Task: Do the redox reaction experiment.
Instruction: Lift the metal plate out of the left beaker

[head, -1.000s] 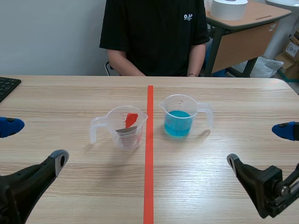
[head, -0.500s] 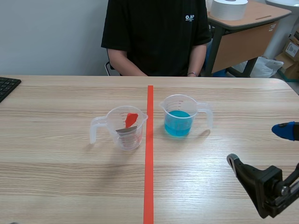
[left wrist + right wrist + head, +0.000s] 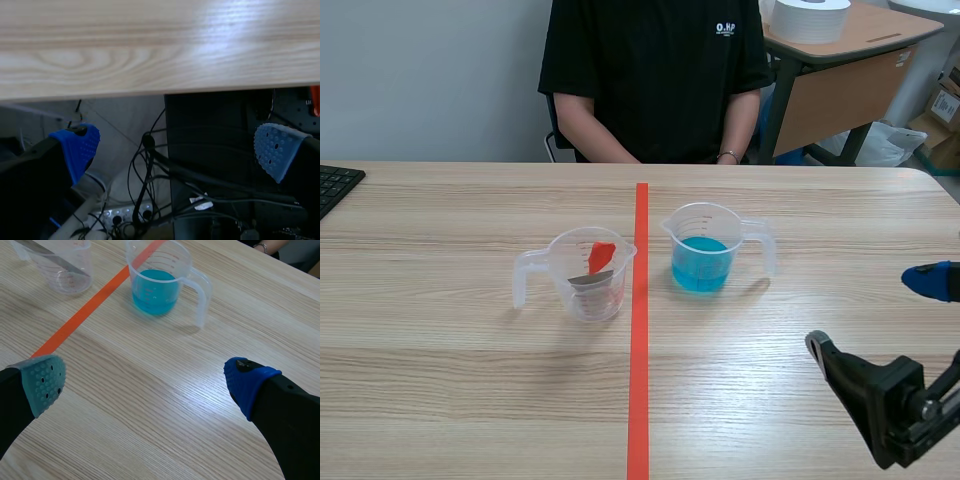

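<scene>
1. Scene view: Two clear jugs stand mid-table [image 3: 460, 390], one on each side of the orange-red tape line [image 3: 638, 360]. The left jug [image 3: 582, 278] holds a grey strip [image 3: 590, 279] with an orange-red end, leaning on the jug's wall. The blue-liquid jug [image 3: 705, 248] stands just right of the line and slightly farther away. Their handles point outward, apparently so that each arm can take the jug on its own side. The right gripper [image 3: 875, 315] hangs low at the near right with its fingers spread wide and nothing between them, well apart from the blue-liquid jug. The left arm does not show here. A person [image 3: 650, 80] sits at the far side, and a keyboard [image 3: 334, 186] lies at the far left edge.

2. Left wrist view: The left gripper [image 3: 175, 150] is spread wide and empty, facing the table's near edge from above the tabletop. Beyond it are cables [image 3: 147, 190] and a dark cabinet [image 3: 215, 135] under the table. No jug is in sight, so this arm looks parked out of the way.

3. Right wrist view: The right gripper [image 3: 145, 385] is fully open and holds nothing. The blue-liquid jug [image 3: 157, 282] stands ahead of it with its handle turned toward the blue-padded finger [image 3: 247, 382]. The left jug [image 3: 60, 265] is farther off, across the tape line. Pouring has not begun, and this arm seems best placed to take the handle.
</scene>
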Controlling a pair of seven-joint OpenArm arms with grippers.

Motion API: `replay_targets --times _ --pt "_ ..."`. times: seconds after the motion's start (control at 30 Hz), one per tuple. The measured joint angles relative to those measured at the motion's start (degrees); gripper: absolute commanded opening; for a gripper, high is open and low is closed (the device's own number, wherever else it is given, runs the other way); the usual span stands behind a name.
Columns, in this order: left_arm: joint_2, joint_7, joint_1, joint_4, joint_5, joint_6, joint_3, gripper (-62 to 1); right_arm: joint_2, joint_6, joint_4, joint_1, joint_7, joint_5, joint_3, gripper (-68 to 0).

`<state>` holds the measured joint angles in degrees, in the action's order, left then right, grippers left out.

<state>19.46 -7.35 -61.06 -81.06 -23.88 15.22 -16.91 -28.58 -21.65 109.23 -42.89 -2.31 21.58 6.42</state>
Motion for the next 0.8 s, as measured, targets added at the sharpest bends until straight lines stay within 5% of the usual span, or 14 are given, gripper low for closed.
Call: replay_targets --times 0.27,0.67,0.8 --pt "-1.4 0.0 2.9 5.1 0.0 0.2 0.1 1.4 0.0 -1.6 0.0 1.0 -2.4 -4.4 0.0 0.4" --pt "-1.4 0.2 8.1 12.7 0.0 0.4 0.3 1.4 0.0 -11.3 0.0 6.1 -3.8 -5.6 0.0 0.4" --pt "-1.4 0.2 8.2 14.0 0.0 0.5 0.3 1.4 0.0 -12.7 0.0 9.8 -3.8 -9.3 -1.3 0.4"
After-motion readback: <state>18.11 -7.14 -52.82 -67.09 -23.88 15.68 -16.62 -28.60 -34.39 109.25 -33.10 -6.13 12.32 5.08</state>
